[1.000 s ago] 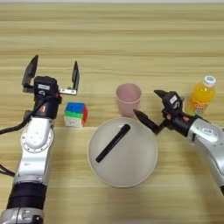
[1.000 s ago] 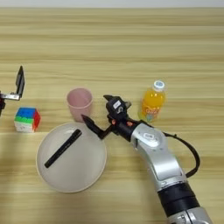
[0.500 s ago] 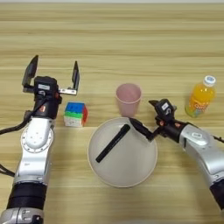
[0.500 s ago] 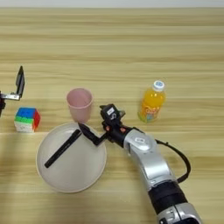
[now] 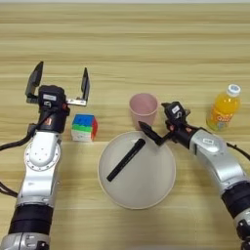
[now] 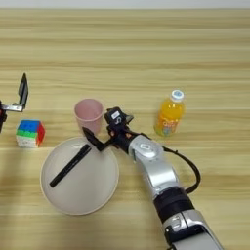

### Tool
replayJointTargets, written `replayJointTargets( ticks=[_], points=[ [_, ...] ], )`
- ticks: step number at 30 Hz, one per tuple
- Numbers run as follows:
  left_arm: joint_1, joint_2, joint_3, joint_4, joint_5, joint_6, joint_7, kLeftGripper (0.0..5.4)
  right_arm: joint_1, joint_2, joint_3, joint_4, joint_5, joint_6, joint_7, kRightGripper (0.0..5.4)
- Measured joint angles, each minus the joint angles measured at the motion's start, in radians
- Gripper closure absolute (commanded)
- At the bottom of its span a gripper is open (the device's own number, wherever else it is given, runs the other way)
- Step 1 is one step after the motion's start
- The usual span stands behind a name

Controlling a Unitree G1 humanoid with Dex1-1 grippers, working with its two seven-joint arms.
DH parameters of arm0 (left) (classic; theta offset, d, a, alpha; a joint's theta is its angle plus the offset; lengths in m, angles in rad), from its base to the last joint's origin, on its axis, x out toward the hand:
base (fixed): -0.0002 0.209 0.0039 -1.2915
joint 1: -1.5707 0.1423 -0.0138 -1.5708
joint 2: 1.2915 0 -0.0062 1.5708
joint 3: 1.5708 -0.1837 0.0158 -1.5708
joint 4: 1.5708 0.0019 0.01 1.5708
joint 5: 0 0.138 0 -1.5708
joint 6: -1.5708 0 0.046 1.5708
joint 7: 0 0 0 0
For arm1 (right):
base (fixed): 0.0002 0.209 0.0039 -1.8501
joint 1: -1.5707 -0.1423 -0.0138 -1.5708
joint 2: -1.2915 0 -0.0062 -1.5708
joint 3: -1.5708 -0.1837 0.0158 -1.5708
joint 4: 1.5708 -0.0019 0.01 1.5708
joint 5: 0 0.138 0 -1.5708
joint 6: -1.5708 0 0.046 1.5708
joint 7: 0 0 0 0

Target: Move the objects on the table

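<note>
Puzzle cube (image 5: 84, 127): small, boxy, glossy faces of blue, green and red, sat on the pale plank-grained worktop (image 5: 127, 44) just below the left gripper (image 5: 58, 84). Left gripper seen spread wide, two flat black fingers upright and apart, touching nothing. Pink cup (image 5: 143, 108): smooth plastic, round mouth up, stood just beyond the far rim of the round beige plate (image 5: 155, 191). Slim black pen (image 5: 126, 159) lay slantwise inside the plate, matte and straight, upper tip toward the cup. Right gripper (image 5: 157, 128) reached in from the right, low over the plate's far-right rim just beside the cup; one thin black finger (image 5: 149, 133) pointed toward the cup; fingers parted, holding nothing. Orange juice bottle (image 5: 224, 108), clear plastic with white cap, upright near the right edge, well apart from the rest. Broad bare wood across the whole far half.

From the right eye view, same layout shifted left: cube (image 6: 30, 133) close to the left edge, only one finger of the left gripper (image 6: 22, 92) showing. Cup (image 6: 89, 115), plate (image 6: 103, 190) and pen (image 6: 70, 165) left of centre. Bottle (image 6: 170, 113) right of centre, open worktop (image 6: 215, 97) stretching right of it. Right gripper (image 6: 105, 132) between cup and plate rim, silver forearm trailing toward the lower right.
</note>
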Motion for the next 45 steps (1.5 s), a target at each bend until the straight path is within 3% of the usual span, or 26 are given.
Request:
replayJointTargets(
  ticks=[20, 34, 45],
  points=[
    [0.005, -0.002, -0.001, -0.014, 0.001, 0.000, 0.004, 0.00, -0.193, 0.093, -0.032, 0.373, -0.040, -0.121, -0.025, 0.04],
    [0.005, -0.003, -0.001, -0.015, 0.001, 0.000, 0.004, 0.00, -0.264, 0.124, -0.067, 0.547, -0.066, -0.209, -0.049, 0.04],
    [0.005, -0.001, -0.001, -0.014, 0.001, 0.000, 0.004, 0.00, -0.304, 0.143, -0.100, 0.632, -0.073, -0.281, -0.067, 0.94]
  ],
)
